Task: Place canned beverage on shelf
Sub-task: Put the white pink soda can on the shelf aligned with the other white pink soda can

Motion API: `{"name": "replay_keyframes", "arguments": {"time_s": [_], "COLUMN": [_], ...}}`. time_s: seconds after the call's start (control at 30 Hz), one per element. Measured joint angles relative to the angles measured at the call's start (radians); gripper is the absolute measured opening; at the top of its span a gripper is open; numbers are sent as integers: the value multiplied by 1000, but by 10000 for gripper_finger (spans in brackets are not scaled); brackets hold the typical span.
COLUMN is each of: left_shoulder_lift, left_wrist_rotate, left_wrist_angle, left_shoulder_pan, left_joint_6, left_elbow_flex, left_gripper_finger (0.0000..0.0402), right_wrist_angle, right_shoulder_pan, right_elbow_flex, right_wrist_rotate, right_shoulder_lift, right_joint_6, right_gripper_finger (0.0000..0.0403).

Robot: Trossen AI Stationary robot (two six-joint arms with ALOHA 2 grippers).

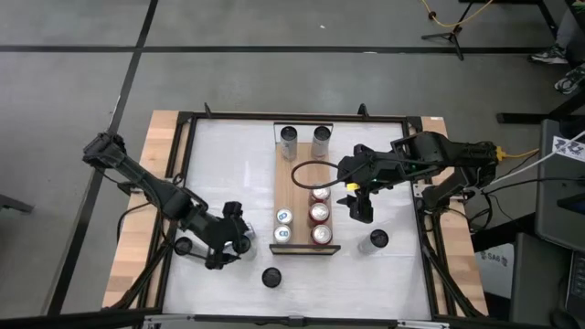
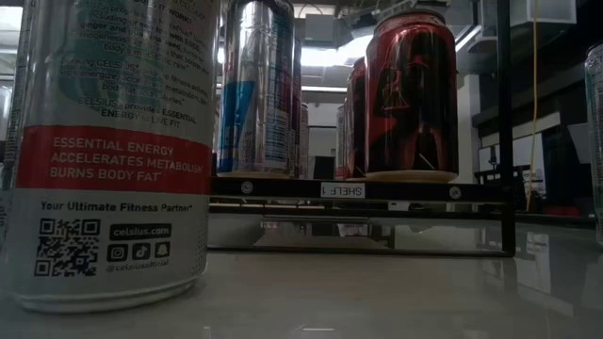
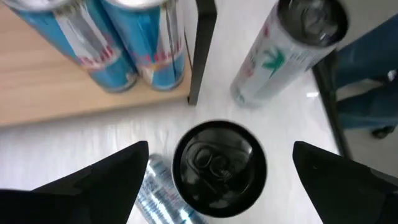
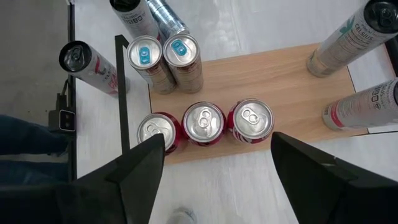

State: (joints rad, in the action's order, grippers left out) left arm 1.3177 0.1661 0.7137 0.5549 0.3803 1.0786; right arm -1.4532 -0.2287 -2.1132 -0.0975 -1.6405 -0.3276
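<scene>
The shelf (image 1: 302,174) lies lengthwise down the middle of the white table (image 1: 228,164), its dark lip (image 1: 305,248) at the near short end. On it stand three red cans (image 4: 204,122) in a row along the right edge, two blue-topped cans (image 4: 163,53) side by side near the lip on the left half, and two tall pale cans (image 1: 304,137) at the far end. The middle of the plank is bare wood.

The right gripper (image 1: 358,206) hangs just off the right edge of the shelf, beside the row of red cans. Its fingers (image 4: 140,168) stand wide apart and hold nothing; in the right wrist view the three red cans lie between and ahead of them.

The left gripper (image 1: 228,239) sits low over the table at the near left, well apart from the shelf. Its fingers (image 3: 112,180) are spread wide on either side of a black-topped can (image 3: 219,167) that stands upright on the table, and they do not touch it. A tall white can (image 3: 289,53) stands nearby, past the lip of the shelf.

Another dark-topped can (image 1: 378,239) stands on the table to the right of the shelf's near end.
</scene>
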Motion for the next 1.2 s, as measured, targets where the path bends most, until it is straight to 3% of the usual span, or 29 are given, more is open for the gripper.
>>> {"name": "replay_keyframes", "arguments": {"time_s": [1.2], "left_shoulder_lift": [118], "left_wrist_rotate": [4], "left_wrist_angle": [16], "left_shoulder_pan": [2], "left_joint_6": [2], "left_elbow_flex": [-13], "left_gripper_finger": [392], "right_wrist_angle": [3], "right_shoulder_pan": [0], "right_elbow_flex": [0], "right_wrist_rotate": [0], "right_shoulder_lift": [0], "right_joint_6": [0], "right_gripper_finger": [287]}}
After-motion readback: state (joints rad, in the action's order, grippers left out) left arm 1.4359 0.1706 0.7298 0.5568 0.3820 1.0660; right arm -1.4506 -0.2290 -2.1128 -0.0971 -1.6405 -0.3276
